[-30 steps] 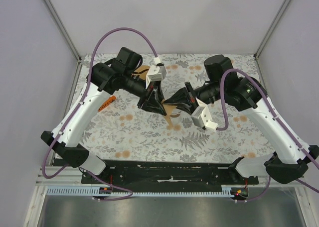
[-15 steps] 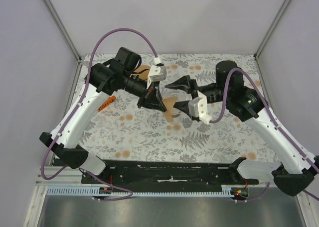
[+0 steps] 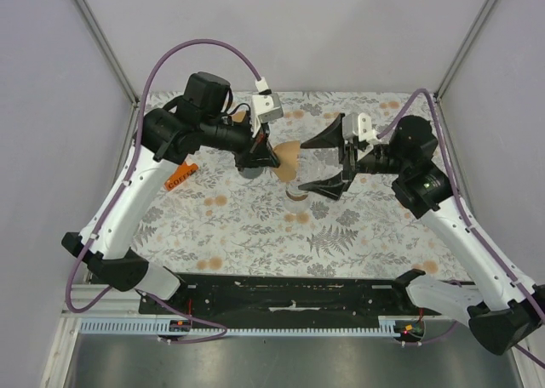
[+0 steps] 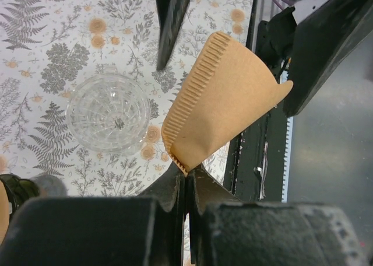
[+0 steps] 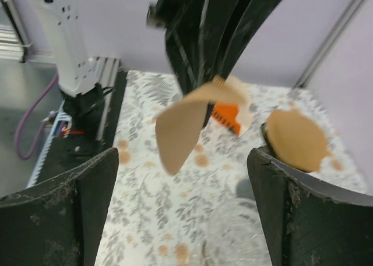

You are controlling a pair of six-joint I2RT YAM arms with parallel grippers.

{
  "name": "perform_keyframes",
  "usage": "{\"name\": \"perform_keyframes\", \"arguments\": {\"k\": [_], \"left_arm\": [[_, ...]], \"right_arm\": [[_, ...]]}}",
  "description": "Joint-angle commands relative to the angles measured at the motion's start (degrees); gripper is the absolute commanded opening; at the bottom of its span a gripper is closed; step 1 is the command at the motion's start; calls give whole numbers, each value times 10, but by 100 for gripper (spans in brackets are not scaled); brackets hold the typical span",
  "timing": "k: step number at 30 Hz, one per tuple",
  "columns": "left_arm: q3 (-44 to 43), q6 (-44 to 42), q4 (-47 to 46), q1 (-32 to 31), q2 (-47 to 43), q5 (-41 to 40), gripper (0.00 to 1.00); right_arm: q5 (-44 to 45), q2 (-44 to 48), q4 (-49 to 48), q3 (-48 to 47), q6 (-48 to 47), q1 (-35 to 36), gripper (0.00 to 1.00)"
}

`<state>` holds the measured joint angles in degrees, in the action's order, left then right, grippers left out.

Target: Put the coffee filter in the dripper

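Where the floral tabletop (image 3: 255,243) reaches its middle, one clear glass dripper (image 4: 111,119) stands upright. A little beyond and above it hangs the one coffee filter (image 4: 224,97) in play, a tan cone with a crimped seam, held in the air and not in the dripper. Of the two hands, the left hand (image 4: 186,181) comes in from the left with its fingers pressed together on the filter's pointed corner. The right hand (image 5: 182,161) faces it from the right, spread wide and holding nothing. Its two fingers flank the filter's free end, though whether either touches it cannot be told. Farther left lies one orange packet (image 3: 181,177), and at the far side sits one stack of spare filters (image 5: 294,139), its count unreadable. Only the left wrist view shows the pinch and the dripper's cut-glass pattern sharply. The right wrist view, blurred, shows the stack's round face, which the left arm (image 3: 136,192) mostly hides in the top view. All three views show both hands together.
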<state>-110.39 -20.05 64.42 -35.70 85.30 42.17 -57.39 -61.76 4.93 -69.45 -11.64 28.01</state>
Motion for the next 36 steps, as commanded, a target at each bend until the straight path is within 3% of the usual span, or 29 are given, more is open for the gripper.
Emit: {"name": "perform_keyframes", "arguments": {"k": [1,4,12,16,18,20,25,27,29,33,36], "left_arm": [[-27,35,-25,2,-19,-19,2],[-28,36,-25,1,-18,-12,2],[-26,47,-33,3,-19,-15,2],[-30,56,-40,4,-14,-12,2],[-31,56,-40,5,-14,-7,2],[-29,55,-40,5,-15,-10,2],[-27,57,-40,13,-17,-12,2],[-28,58,-41,14,-14,-11,2],[-31,58,-42,15,-12,-14,14],[-37,55,-41,19,-14,-40,55],[-57,51,-42,24,-14,-109,68]], "right_arm": [[-64,31,-132,83,131,0,98],[-42,25,-171,98,166,0,96],[-34,-37,-341,109,311,27,68],[11,-50,-305,93,276,49,50],[49,-41,-274,89,255,50,28],[88,-18,-266,102,232,51,13],[173,23,-199,108,173,50,0],[191,26,-173,101,157,51,0],[211,28,-139,89,134,50,0],[263,37,-75,70,92,51,0],[319,45,-31,51,59,56,0]]}}
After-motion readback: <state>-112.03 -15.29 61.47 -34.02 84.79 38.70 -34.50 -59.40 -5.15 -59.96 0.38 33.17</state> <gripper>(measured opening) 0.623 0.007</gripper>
